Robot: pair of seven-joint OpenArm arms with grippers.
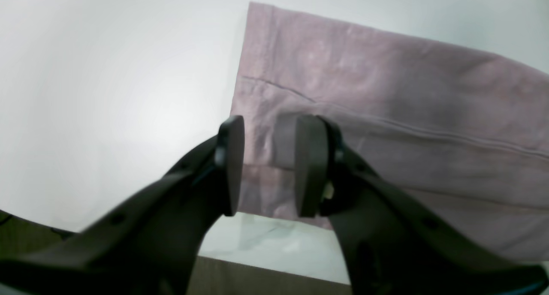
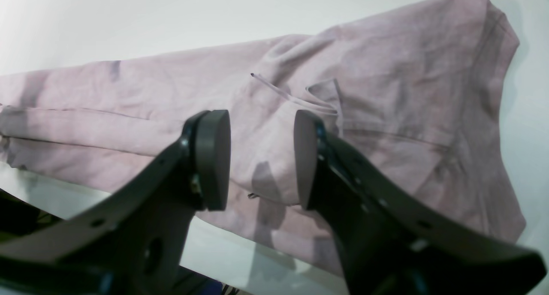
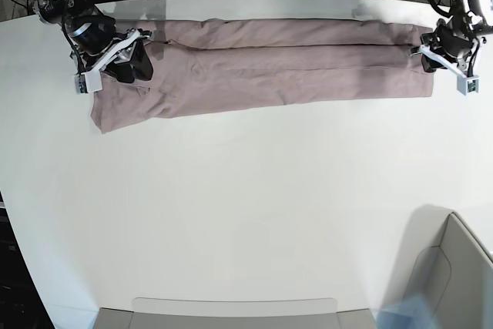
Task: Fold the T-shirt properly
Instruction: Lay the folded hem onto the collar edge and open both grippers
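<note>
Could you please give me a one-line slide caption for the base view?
Both open grippers, left and right, sit at opposite ends of the long-folded T-shirt on the white table.

- We see the left gripper (image 1: 269, 164) built of two matte black curved fingers, each ending in a flat, rounded grey pad (image 1: 308, 166).
- Small round holes dot the black finger arms toward six o'clock in both wrist views.
- The right gripper (image 2: 261, 160) has the same black fingers and grey oval pads (image 2: 213, 158), with small screws beside the pads.
- From the base view, both arms carry white brackets over black housings, with dark cables trailing at twelve o'clock.
</note>
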